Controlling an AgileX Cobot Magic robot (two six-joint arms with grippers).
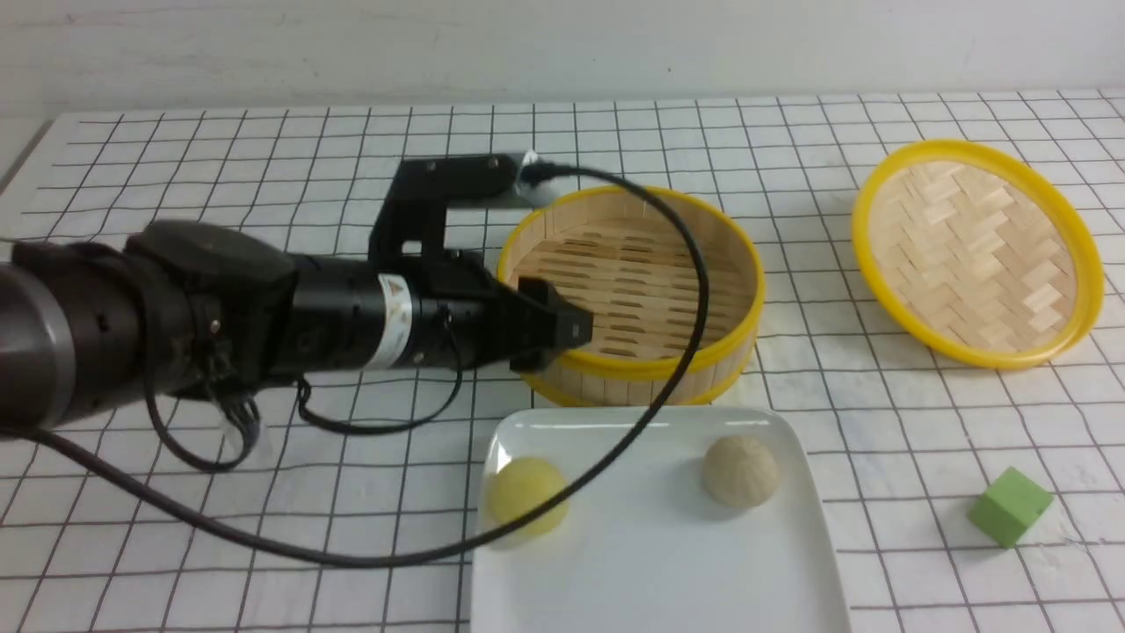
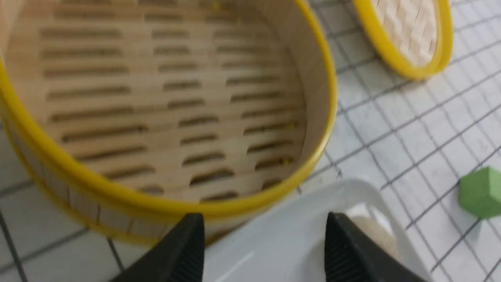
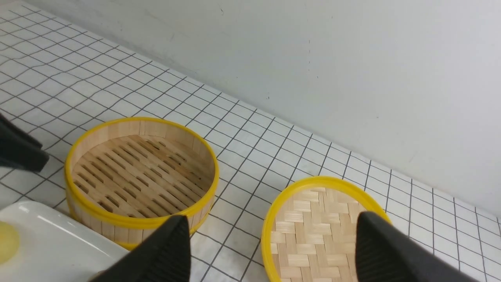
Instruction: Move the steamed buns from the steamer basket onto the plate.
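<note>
Two steamed buns lie on the white plate (image 1: 650, 563): a pale yellow bun (image 1: 526, 495) at its left and a beige bun (image 1: 740, 471) at its right. The steamer basket (image 1: 628, 290) behind the plate is empty. My left gripper (image 1: 567, 332) hangs above the basket's near-left rim and the plate's far edge. In the left wrist view this gripper (image 2: 262, 235) is open with nothing between its fingers, over the plate (image 2: 274, 243), and the beige bun (image 2: 375, 231) peeks out behind one finger. My right gripper (image 3: 271, 215) is open and empty, out of the front view.
The woven basket lid (image 1: 976, 251) leans at the right back, and a green cube (image 1: 1011, 505) sits right of the plate. The left arm's cable (image 1: 694, 290) loops over the basket and plate. A wall (image 3: 313, 58) runs along the table's far edge.
</note>
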